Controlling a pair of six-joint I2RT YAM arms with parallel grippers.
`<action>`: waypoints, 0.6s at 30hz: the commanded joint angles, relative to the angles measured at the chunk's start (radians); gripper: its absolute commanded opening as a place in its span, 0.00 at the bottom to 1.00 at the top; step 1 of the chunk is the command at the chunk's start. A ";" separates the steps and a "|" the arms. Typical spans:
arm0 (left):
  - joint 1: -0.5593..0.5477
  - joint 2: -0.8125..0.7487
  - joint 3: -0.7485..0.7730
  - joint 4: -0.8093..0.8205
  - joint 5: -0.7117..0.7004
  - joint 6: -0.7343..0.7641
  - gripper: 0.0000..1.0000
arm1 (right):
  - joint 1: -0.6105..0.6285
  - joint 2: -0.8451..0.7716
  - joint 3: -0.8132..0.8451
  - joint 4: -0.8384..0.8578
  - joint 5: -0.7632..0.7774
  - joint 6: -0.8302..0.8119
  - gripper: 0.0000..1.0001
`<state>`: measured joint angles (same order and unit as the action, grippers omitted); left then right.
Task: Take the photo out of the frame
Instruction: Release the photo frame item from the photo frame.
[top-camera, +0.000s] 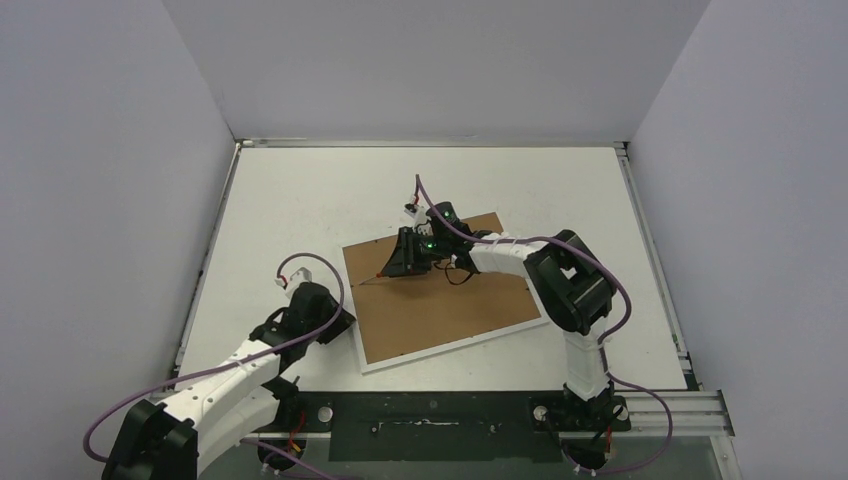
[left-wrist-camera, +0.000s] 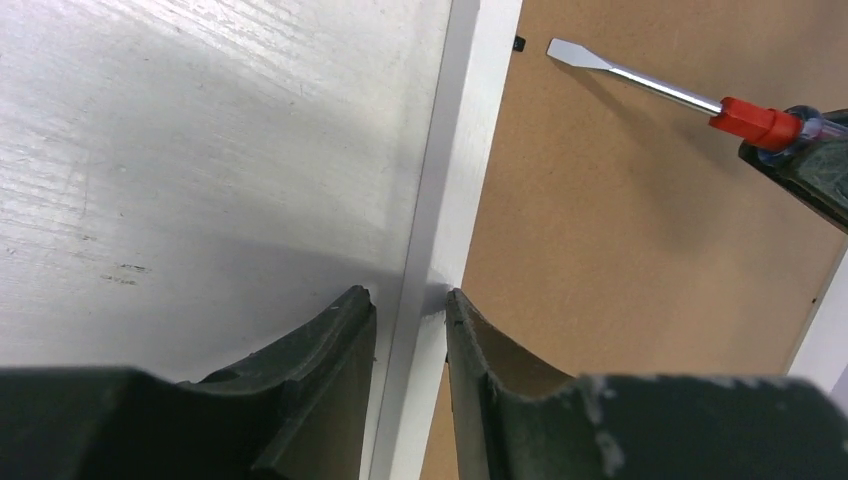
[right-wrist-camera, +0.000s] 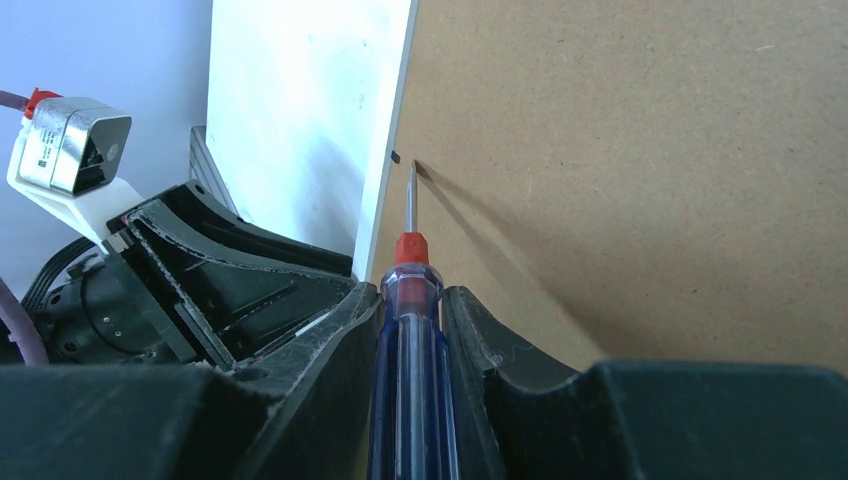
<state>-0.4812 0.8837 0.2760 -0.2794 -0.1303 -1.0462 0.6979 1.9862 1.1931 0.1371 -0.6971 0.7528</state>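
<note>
The frame (top-camera: 450, 300) lies face down on the table, its brown fibreboard back up and narrow white border strips around it. The photo is hidden under the backing. My left gripper (top-camera: 340, 322) is at the frame's left edge. In the left wrist view it (left-wrist-camera: 410, 305) is closing across the white border strip (left-wrist-camera: 460, 180). My right gripper (top-camera: 400, 262) is shut on a red-and-blue screwdriver (right-wrist-camera: 412, 380). The blade tip rests on the backing by a small black tab (right-wrist-camera: 395, 157) at the left border. The screwdriver also shows in the left wrist view (left-wrist-camera: 740, 112).
The white table (top-camera: 300, 200) has grey walls on three sides and a metal rail (top-camera: 660, 405) along the near edge. The left arm's wrist (right-wrist-camera: 200, 270) sits close to the screwdriver tip, just beyond the frame's left border.
</note>
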 joint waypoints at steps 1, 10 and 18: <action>0.008 -0.022 -0.054 0.051 -0.005 -0.049 0.29 | -0.001 0.020 0.034 0.052 -0.018 0.002 0.00; 0.012 -0.002 -0.089 0.108 0.002 -0.047 0.25 | 0.005 0.045 0.061 0.019 -0.020 -0.007 0.00; 0.016 0.065 -0.080 0.111 0.024 -0.057 0.06 | 0.015 0.070 0.097 -0.013 -0.030 -0.007 0.00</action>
<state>-0.4728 0.8993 0.2104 -0.1200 -0.1047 -1.0988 0.7013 2.0399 1.2491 0.1436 -0.7284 0.7616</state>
